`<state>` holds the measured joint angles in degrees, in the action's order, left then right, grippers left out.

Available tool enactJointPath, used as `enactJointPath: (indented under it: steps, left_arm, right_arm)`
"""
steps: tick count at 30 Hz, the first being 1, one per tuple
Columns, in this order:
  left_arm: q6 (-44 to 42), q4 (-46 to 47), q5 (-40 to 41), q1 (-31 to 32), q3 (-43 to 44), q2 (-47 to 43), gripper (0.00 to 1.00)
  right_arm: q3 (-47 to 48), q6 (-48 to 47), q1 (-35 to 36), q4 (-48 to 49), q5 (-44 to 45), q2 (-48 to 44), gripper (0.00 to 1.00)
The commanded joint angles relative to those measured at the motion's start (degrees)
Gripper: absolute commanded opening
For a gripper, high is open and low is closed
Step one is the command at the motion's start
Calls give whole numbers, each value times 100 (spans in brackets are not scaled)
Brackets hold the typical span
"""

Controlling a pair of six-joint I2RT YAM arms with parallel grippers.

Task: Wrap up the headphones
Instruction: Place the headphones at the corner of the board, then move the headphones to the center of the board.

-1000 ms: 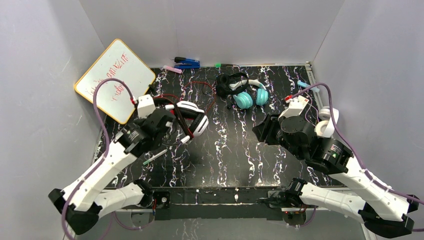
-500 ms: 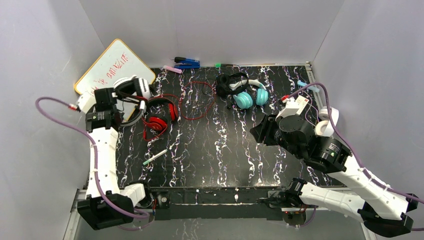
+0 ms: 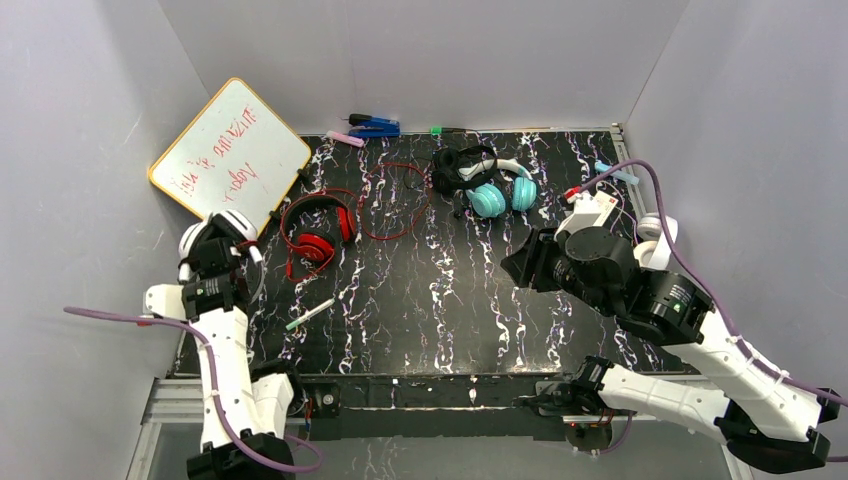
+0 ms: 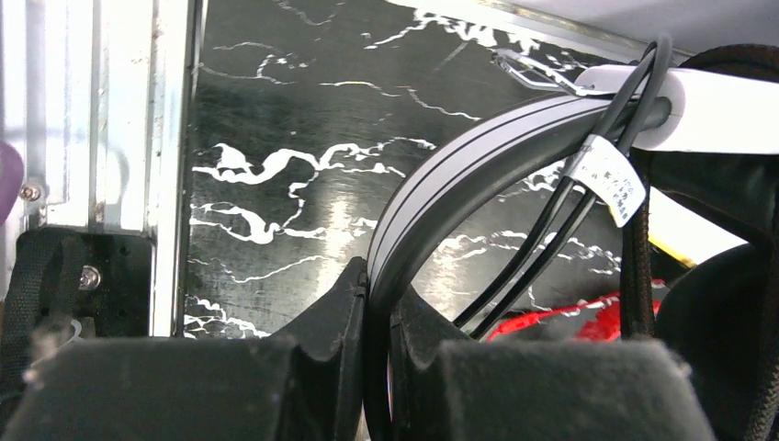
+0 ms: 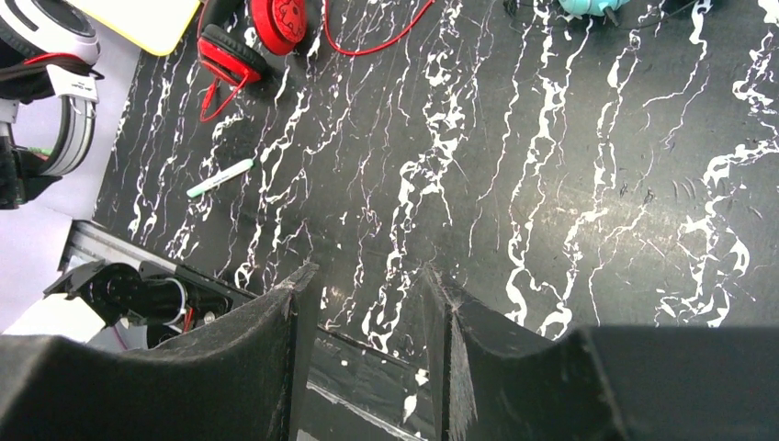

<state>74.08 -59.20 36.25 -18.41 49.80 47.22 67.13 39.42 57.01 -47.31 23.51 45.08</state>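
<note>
Slip risk: pinching nearly shut on only the thin band of the white-and-black headphones [image 4: 478, 161] with the left gripper [image 4: 377, 308], by the left edge of the table [image 3: 450, 300] - possibly shaking the cord [image 4: 551, 230] loose. Hovering the right gripper [image 5: 369, 276] half open, empty.

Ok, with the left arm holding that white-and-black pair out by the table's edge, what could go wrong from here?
1. The left gripper has its jaws pinching only the thin headband of the white-and-black headphones, at the left edge of the table; a slip could drop them off.
2. Their black cord, looped over the band, looks loose and may unwind.
3. The red cord sprawls across the table and could snag.
</note>
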Motion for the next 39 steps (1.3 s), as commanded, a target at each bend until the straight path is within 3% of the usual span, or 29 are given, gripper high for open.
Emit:
enactJointPath:
  steps: [1, 9, 10, 11, 13, 14, 15, 22, 25, 29, 32, 36, 39]
  left_arm:
    - [963, 312, 526, -30, -557, -289, 0]
    - [544, 1400, 95, -30, -1323, 245, 0]
    - [527, 1465, 23, -31, -1340, 326, 4]
    - [488, 1519, -39, -31, -1337, 402, 19]
    - [526, 1393, -95, -31, -1223, 533, 68]
    - [437, 1369, -119, -31, -1154, 563, 86]
    - [344, 1353, -108, -31, -1084, 568, 96]
    - [-621, 902, -33, -31, -98, 516, 98]
    - [-1463, 765, -95, -31, 663, 596, 92]
    - [-2874, 1524, -1292, -24, 1073, 1063, 91]
    - [-3469, 1760, -2155, 45, 1227, 1685, 87]
    - [-3884, 1915, -2045, 507, 1535, 2295, 88]
    - [-4102, 2011, -1772, 928, 1790, 2653, 84]
  right_arm:
    - [155, -21, -11, -151, -118, -132, 52]
    - [89, 139, -10, -226, -196, -266, 52]
    - [84, 149, -7, -227, -201, -275, 53]
    - [81, 160, -6, -226, -196, -280, 52]
    - [72, 176, -6, -219, -197, -283, 53]
    - [72, 180, -8, -218, -196, -287, 53]
    - [64, 188, -12, -217, -196, -284, 53]
    - [7, 185, -6, -197, -206, -300, 53]
    - [19, 156, -7, -180, -238, -257, 53]
    - [-66, 154, -7, -114, -274, -261, 53]
    - [-170, 158, -12, 27, -352, -248, 54]
    - [-151, 171, -6, 114, -459, -131, 53]
    - [-131, 171, -11, 149, -454, -88, 53]
